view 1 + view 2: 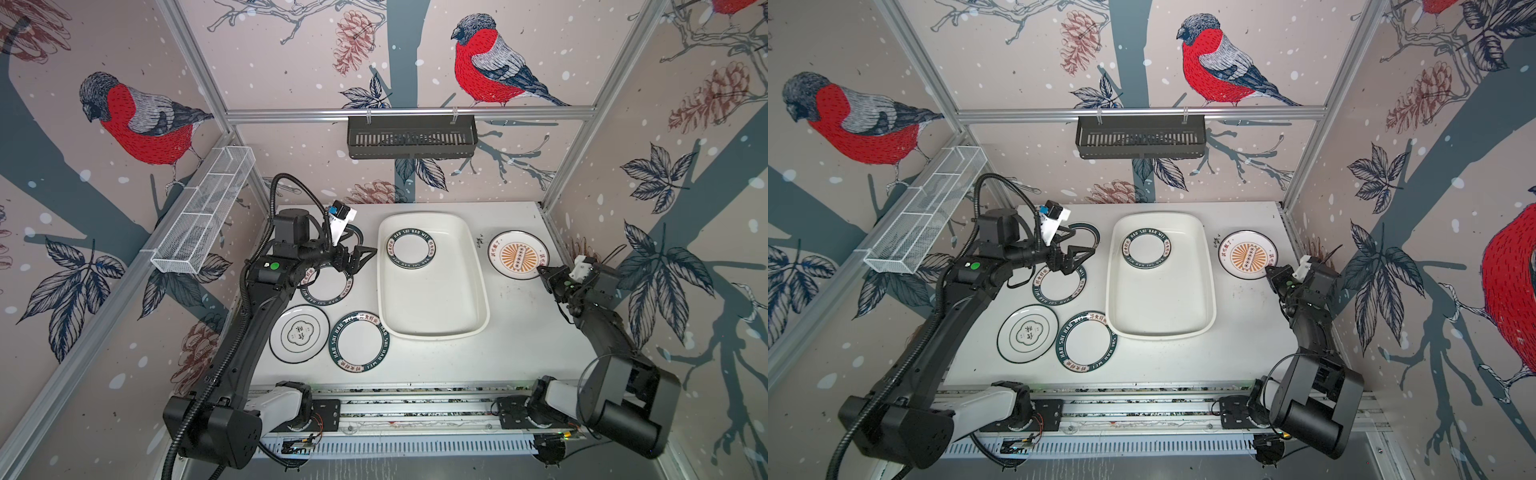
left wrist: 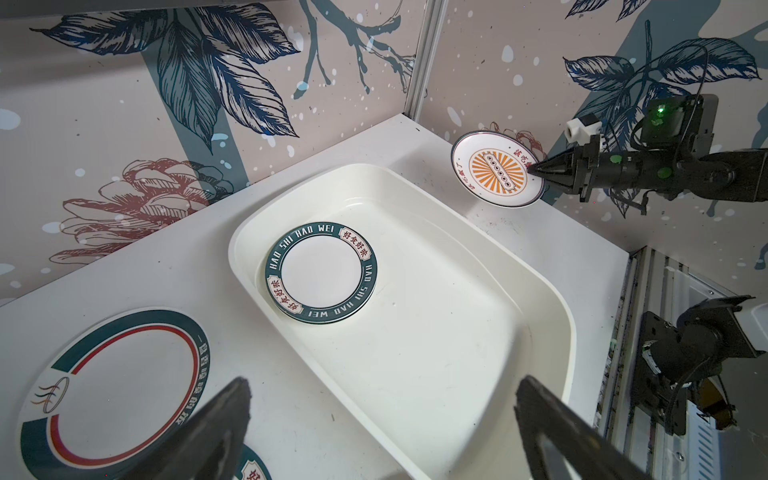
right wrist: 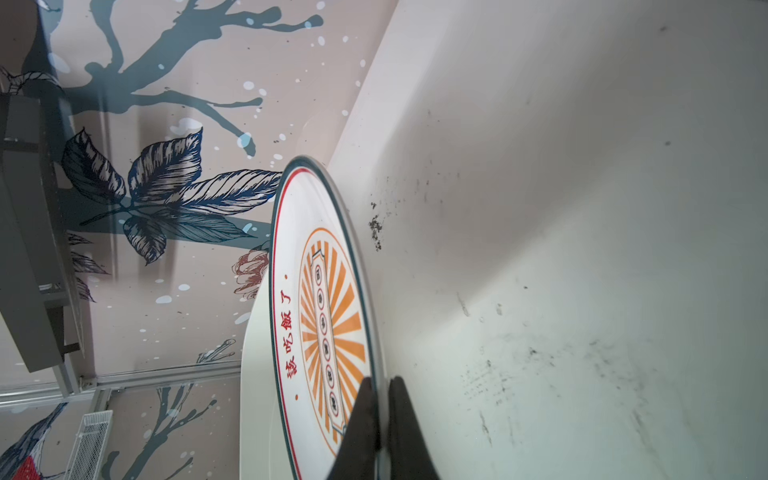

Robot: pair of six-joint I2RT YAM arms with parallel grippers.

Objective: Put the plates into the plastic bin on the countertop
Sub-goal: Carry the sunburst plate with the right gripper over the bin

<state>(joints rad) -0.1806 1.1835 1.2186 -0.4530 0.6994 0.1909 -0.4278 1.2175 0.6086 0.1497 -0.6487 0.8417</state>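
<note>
The white plastic bin (image 1: pixel 432 299) (image 1: pixel 1160 299) (image 2: pixel 415 332) sits mid-countertop (image 1: pixel 519 332) with one green-rimmed plate (image 1: pixel 410 248) (image 1: pixel 1147 248) (image 2: pixel 321 272) flat inside. Right of the bin, my right gripper (image 1: pixel 540 270) (image 1: pixel 1268 270) (image 3: pixel 380 384) is shut on the near rim of the orange sunburst plate (image 1: pixel 517 254) (image 2: pixel 494 168) (image 3: pixel 324 316), which looks slightly tilted. My left gripper (image 1: pixel 363 241) (image 1: pixel 1081 241) (image 2: pixel 382 386) hangs open and empty at the bin's left rim. Left of the bin lie a green-rimmed plate (image 1: pixel 328 286), a clover plate (image 1: pixel 299 333) and another green-rimmed plate (image 1: pixel 359 341).
A plate with a green-and-red ring (image 1: pixel 1088 235) (image 2: pixel 112 386) lies at the back left, partly under the left arm. A black slotted rack (image 1: pixel 411 139) hangs on the back wall and a white wire basket (image 1: pixel 203 212) on the left wall. The right wall is close behind the right gripper.
</note>
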